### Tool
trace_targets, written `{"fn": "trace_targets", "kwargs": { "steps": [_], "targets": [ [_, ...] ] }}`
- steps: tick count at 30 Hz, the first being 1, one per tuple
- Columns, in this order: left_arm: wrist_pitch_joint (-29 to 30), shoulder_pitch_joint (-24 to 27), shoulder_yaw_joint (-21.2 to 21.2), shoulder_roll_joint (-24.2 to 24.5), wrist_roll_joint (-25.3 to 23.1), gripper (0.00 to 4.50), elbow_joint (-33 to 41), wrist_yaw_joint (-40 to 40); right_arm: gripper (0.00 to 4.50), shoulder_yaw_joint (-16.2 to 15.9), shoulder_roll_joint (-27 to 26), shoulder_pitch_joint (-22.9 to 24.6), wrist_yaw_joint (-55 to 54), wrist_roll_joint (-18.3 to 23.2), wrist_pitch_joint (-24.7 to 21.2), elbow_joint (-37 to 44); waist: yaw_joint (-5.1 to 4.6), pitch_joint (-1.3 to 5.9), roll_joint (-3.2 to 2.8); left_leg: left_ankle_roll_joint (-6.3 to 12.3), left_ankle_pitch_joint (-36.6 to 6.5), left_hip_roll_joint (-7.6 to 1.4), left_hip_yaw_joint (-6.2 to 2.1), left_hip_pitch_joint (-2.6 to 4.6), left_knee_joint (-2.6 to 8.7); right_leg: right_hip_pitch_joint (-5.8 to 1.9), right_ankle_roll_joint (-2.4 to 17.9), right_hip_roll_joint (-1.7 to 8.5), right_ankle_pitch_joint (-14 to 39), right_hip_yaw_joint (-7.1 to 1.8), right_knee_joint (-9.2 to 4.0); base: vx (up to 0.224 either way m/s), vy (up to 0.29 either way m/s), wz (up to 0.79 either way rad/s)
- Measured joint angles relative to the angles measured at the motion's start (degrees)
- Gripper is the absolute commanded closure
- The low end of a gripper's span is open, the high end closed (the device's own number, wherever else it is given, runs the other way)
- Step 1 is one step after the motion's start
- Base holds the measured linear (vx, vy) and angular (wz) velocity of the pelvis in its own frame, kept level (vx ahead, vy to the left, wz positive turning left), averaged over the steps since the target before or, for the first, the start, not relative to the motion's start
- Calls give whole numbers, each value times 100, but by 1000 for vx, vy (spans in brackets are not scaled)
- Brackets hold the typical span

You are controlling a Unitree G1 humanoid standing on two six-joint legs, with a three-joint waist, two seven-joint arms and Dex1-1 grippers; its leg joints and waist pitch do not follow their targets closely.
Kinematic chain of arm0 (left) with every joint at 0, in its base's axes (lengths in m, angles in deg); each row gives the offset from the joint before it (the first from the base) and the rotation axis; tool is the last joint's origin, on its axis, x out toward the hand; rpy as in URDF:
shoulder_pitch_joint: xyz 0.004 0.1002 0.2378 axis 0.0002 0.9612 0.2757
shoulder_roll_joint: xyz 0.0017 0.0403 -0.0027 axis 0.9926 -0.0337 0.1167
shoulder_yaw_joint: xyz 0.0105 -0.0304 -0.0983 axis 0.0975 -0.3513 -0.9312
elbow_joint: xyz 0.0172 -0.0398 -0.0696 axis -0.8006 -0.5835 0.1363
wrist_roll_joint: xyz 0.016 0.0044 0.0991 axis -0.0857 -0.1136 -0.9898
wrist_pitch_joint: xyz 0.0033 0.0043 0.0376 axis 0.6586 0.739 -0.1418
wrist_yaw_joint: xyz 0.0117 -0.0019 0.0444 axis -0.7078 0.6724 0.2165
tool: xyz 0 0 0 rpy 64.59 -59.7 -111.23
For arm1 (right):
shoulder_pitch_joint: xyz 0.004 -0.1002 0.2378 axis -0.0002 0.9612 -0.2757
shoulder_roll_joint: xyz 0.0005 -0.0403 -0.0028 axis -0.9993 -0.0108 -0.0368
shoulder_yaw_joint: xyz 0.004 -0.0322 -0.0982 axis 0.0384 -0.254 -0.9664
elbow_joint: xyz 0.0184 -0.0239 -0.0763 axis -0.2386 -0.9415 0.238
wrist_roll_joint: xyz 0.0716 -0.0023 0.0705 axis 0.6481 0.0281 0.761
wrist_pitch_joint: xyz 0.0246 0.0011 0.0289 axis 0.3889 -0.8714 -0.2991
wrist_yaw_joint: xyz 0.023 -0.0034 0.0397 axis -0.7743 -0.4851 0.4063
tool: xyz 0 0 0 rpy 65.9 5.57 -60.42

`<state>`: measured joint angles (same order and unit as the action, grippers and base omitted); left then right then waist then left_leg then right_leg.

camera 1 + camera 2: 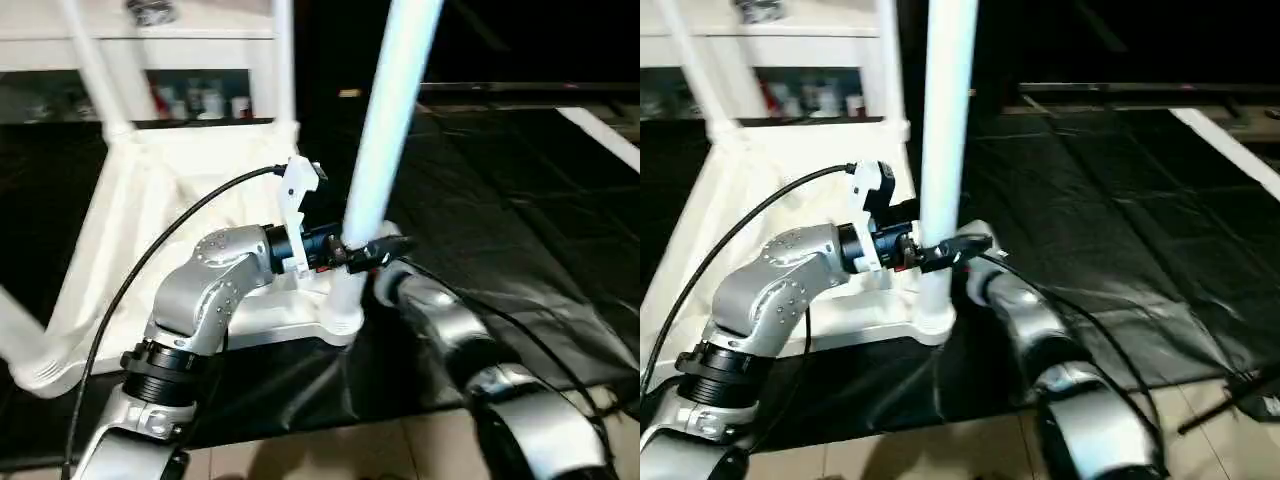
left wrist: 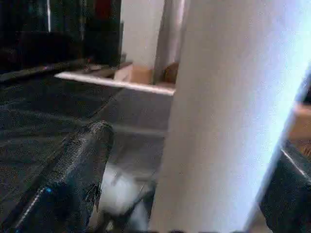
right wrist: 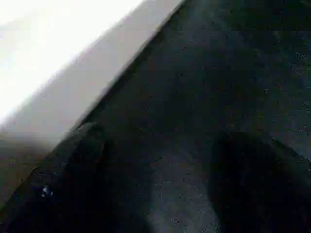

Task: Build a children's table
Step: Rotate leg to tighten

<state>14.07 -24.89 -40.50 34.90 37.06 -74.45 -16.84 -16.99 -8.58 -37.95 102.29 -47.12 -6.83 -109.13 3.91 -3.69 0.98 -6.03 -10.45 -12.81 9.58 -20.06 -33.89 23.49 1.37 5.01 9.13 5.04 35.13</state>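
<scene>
The white tabletop (image 1: 160, 210) lies upside down on a black mat, ribbed side up. Two white legs (image 1: 92, 70) stand in its far corner sockets, and another leg (image 1: 15, 325) slants off at the near left. A fourth leg (image 1: 385, 130) stands in the near right socket (image 1: 345, 315). My left gripper (image 1: 365, 250) straddles this leg low down, open, with a gap between one finger (image 2: 77, 174) and the tube. My right gripper (image 3: 165, 189) sits beside the leg's base, open, with only black mat between its fingers (image 3: 73, 170).
The black mat (image 1: 500, 200) spreads to the right of the tabletop. A white glass-door cabinet (image 1: 200, 95) stands behind, and a white strip (image 1: 600, 135) lies at the far right. Pale tiled floor (image 1: 400, 450) runs along the near edge.
</scene>
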Motion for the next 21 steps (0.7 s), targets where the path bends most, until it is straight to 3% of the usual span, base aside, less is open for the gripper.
{"fn": "trace_targets", "kwargs": {
  "steps": [3, 6, 11, 15, 21],
  "targets": [
    [-57, 99, 158, 389, -70, 3, 52, -377, 0, 198, 254, 256, 180, 135, -9, 250, 77, 1, -2, 1, 0, 1, 8, 2, 0, -2, 0, 10, 0, -1, -1, 0, 0, 0],
    [-121, 377, 468, 1073, -307, 3, 44, -925, 0, 348, 758, 805, 559, 295, 146, 889, 129, -2, -10, 1, 0, 2, 9, -3, 0, 3, -4, 11, 2, 0, -1, 0, 0, 0],
    [-359, 431, 928, 1449, -797, 30, -113, -1281, 0, 502, 1127, 1260, 1132, 568, 122, 2109, 114, 4, -23, 1, 0, 3, 9, 3, 3, -6, -8, 10, 4, -1, 3, 0, 0, 0],
    [-610, 420, 1283, 1545, -1276, 70, -430, -1299, 0, 488, 1438, 1493, 1516, 726, -113, 2922, 109, 6, -29, 1, 0, 2, 8, 3, 7, -7, -39, 6, 23, -1, 5, 0, 0, 0],
    [-634, 368, 1522, 1641, -1626, 127, -657, -1227, 0, 195, 2049, 2120, 2555, 1048, -1063, 4251, 128, 10, -42, 1, 0, 2, 7, 1, 10, -9, -48, 6, 28, 0, -6, 0, 0, 0]
  ]
}}
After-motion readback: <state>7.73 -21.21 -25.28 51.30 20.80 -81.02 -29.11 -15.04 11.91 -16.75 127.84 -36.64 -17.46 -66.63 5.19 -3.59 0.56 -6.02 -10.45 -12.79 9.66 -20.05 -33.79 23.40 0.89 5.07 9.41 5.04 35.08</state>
